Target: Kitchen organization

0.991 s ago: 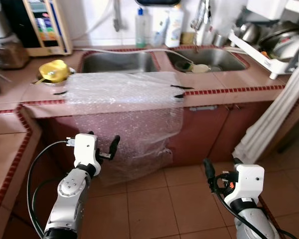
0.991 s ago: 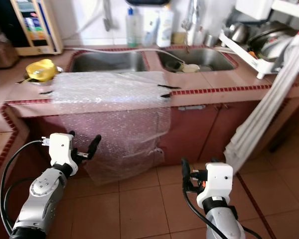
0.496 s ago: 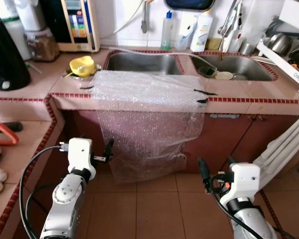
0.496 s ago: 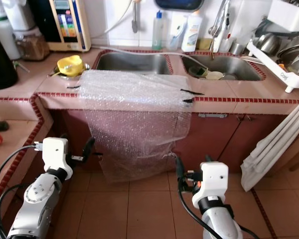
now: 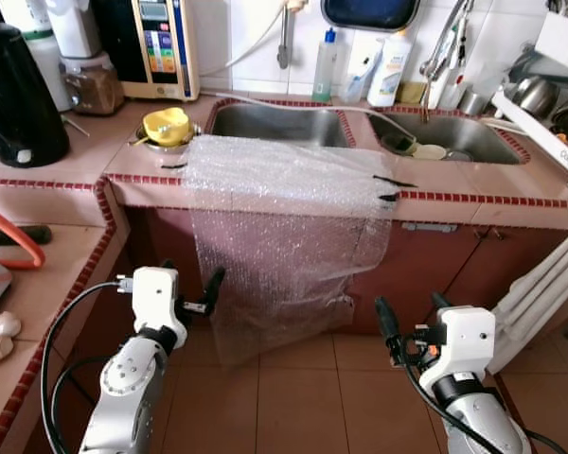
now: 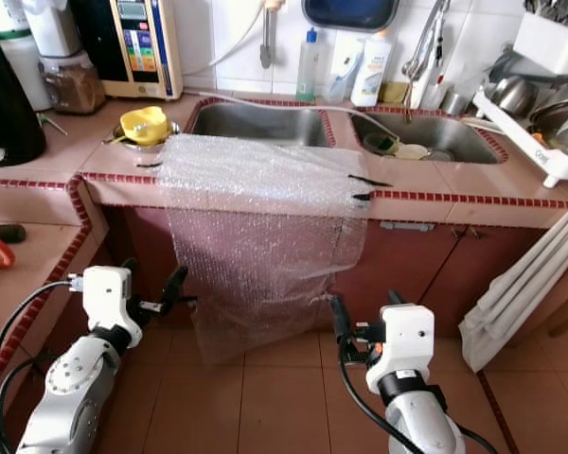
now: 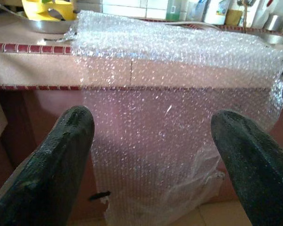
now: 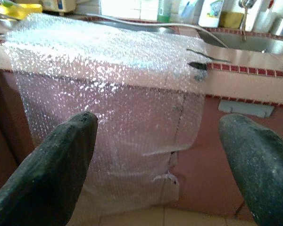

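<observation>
camera swung left | both end effectors apart | bubble wrap point(image 5: 289, 218) hides cabinet front

My view swings left, bringing the black kettle point(image 5: 17, 95) and side counter point(image 5: 52, 270) into sight; both grippers move too.

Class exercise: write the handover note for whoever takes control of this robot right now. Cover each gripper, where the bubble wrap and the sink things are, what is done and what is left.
Left gripper: open, holding nothing, low before the counter.
Right gripper: open, holding nothing, low above the floor tiles.
Bubble wrap: taped over the counter edge, hanging down the cabinet front.
Yellow item: in a metal bowl left of the double sink.
Done: nothing handled that can be seen.
Left: probably the organizing itself.
</observation>
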`<state>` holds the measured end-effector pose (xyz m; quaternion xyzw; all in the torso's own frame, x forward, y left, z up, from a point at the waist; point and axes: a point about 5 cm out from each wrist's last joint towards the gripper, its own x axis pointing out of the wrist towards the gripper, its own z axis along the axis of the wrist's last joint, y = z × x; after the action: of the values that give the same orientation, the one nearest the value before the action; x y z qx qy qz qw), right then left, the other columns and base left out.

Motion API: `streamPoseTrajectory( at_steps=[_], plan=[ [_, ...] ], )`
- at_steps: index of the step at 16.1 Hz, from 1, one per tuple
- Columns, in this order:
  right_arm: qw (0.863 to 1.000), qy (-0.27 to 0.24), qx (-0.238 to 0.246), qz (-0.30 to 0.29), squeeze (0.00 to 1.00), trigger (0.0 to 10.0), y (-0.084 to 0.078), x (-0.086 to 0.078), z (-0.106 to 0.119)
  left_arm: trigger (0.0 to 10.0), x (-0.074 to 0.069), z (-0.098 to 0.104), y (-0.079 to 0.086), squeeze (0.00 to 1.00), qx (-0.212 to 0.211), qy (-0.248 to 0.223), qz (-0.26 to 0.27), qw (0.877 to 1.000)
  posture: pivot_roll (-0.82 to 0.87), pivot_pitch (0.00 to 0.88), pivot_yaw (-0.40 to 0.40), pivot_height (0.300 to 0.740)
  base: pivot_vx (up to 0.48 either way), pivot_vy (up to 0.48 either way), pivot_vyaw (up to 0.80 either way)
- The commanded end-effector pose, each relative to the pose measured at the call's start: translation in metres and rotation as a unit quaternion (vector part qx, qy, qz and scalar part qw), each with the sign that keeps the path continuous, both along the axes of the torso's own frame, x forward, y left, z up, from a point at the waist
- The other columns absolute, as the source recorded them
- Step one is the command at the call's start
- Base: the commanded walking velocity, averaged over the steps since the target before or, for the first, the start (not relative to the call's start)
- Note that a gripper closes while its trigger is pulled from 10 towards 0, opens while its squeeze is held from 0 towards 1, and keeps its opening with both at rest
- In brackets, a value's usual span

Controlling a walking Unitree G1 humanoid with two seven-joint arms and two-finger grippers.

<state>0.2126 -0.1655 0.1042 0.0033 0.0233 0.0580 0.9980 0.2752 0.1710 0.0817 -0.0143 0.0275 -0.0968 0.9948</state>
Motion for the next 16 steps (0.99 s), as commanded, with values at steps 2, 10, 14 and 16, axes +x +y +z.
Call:
streamPoseTrajectory(
  at_steps=[2, 10, 14, 16],
  plan=[
    [1.0, -0.008, -0.002, 0.004, 0.0, 10.0, 0.0005, 0.0034, 0.0046, 10.0, 0.0019, 0.0052, -0.006, 0.0, -0.005, -0.009, -0.012, 1.0, 0.08, 0.0, -0.032, 0.74, 0.336, 0.0, 0.0],
    [1.0, -0.012, -0.002, 0.012, 0.0, 10.0, 0.0038, 0.0032, 0.0051, 10.0, 0.0065, 0.0075, -0.0071, 0.0, -0.005, -0.015, -0.014, 1.0, 0.07, 0.0, -0.023, 0.74, 0.371, 0.0, 0.0],
    [1.0, -0.016, -0.002, 0.016, 0.0, 10.0, 0.0062, 0.0064, 0.0066, 10.0, 0.005, 0.0055, -0.0107, 0.0, -0.007, -0.012, -0.021, 1.0, 0.07, 0.0, -0.027, 0.74, 0.374, 0.0, 0.0],
    [1.0, -0.016, -0.004, 0.018, 0.0, 10.0, 0.007, 0.0067, 0.0061, 10.0, 0.0049, 0.0028, -0.0115, 0.0, -0.006, -0.006, -0.018, 1.0, 0.08, 0.0, -0.03, 0.74, 0.294, 0.0, 0.0]
  ],
)
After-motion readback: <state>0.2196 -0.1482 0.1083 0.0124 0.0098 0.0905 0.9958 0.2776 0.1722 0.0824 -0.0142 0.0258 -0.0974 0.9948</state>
